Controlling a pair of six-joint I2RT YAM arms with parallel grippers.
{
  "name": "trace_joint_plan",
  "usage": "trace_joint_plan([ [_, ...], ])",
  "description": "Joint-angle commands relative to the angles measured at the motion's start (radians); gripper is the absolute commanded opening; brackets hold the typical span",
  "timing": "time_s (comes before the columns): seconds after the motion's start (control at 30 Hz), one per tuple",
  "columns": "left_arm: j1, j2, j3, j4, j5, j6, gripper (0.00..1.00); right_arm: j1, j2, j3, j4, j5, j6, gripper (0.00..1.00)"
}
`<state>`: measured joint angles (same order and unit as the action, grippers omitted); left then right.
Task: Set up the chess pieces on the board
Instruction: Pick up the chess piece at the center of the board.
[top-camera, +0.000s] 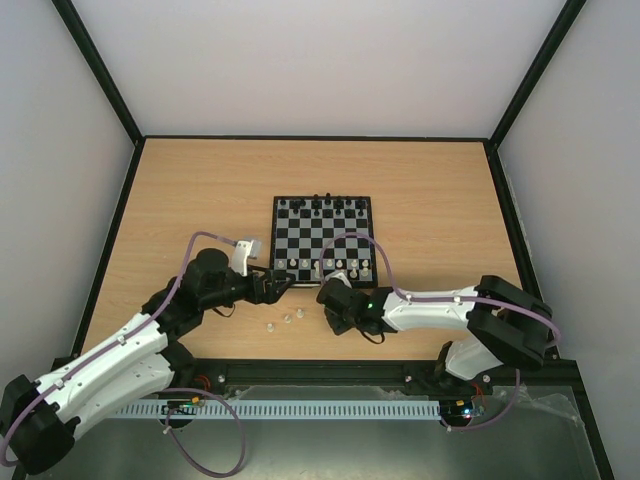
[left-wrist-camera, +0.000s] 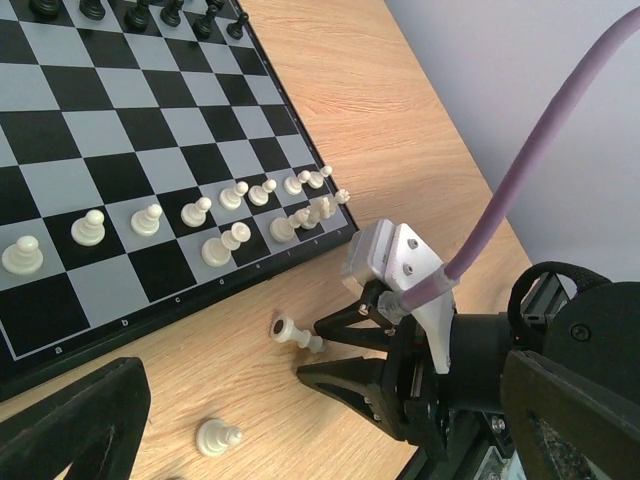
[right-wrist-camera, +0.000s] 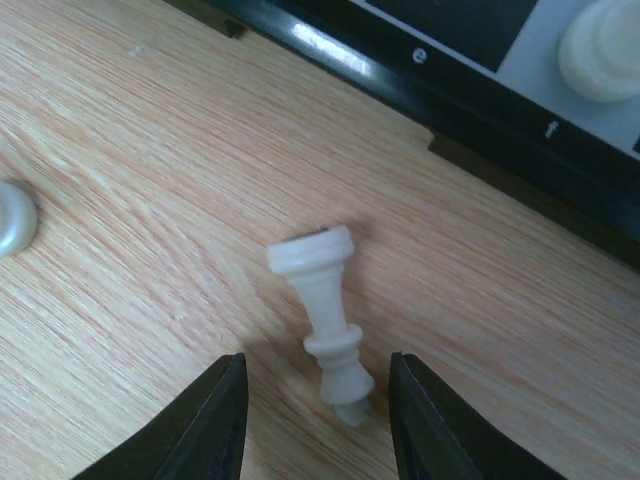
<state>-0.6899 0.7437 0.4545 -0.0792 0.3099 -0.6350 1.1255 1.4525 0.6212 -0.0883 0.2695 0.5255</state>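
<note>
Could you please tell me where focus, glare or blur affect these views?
Right wrist view: the fallen whitish plastic chess piece is sharp, the black fingers are soft, and glare streaks the black-bordered checkered board. Left wrist view: the near dark finger blurs. Top view: even, soft light.

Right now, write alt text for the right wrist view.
A whitish chess piece lies on its side on the wooden table, between the open fingers of the right gripper. The black edge of the board crosses the upper right corner.
</note>
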Motion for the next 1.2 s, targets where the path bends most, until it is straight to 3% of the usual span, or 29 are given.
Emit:
trace_joint_plan([
  [0.0, 0.01, 0.007, -0.014, 0.031, 0.019, 0.014, 0.99, -0.016, 0.041, 0.039, -0.016, 0.003, -0.019, 0.38],
  [0.07, 0.012, 0.007, -0.018, 0.034, 0.021, 0.014, 0.99, -0.025, 0.053, 0.039, -0.013, -0.011, -0.021, 0.3],
  [0.3, 0.016, 0.01, -0.027, 0.04, 0.03, 0.011, 0.99, -0.045, 0.087, 0.045, -0.018, -0.026, -0.019, 0.28],
  [0.47, 0.016, 0.004, -0.035, 0.044, 0.042, 0.008, 0.99, -0.047, 0.095, 0.045, -0.017, -0.057, -0.021, 0.1],
  [0.57, 0.016, 0.003, -0.041, 0.047, 0.062, 0.004, 0.98, -0.048, 0.062, 0.037, -0.018, -0.085, -0.02, 0.06],
  [0.73, 0.017, 0.002, -0.063, 0.081, 0.162, -0.014, 0.91, -0.047, -0.068, 0.032, -0.041, -0.163, -0.037, 0.04],
  [1.0, 0.016, -0.005, -0.124, 0.222, 0.425, -0.068, 0.81, -0.048, -0.372, 0.023, -0.064, -0.443, -0.074, 0.04],
  [1.17, 0.012, -0.043, -0.154, 0.28, 0.518, -0.079, 0.79, -0.048, -0.439, 0.028, -0.053, -0.589, -0.077, 0.04],
])
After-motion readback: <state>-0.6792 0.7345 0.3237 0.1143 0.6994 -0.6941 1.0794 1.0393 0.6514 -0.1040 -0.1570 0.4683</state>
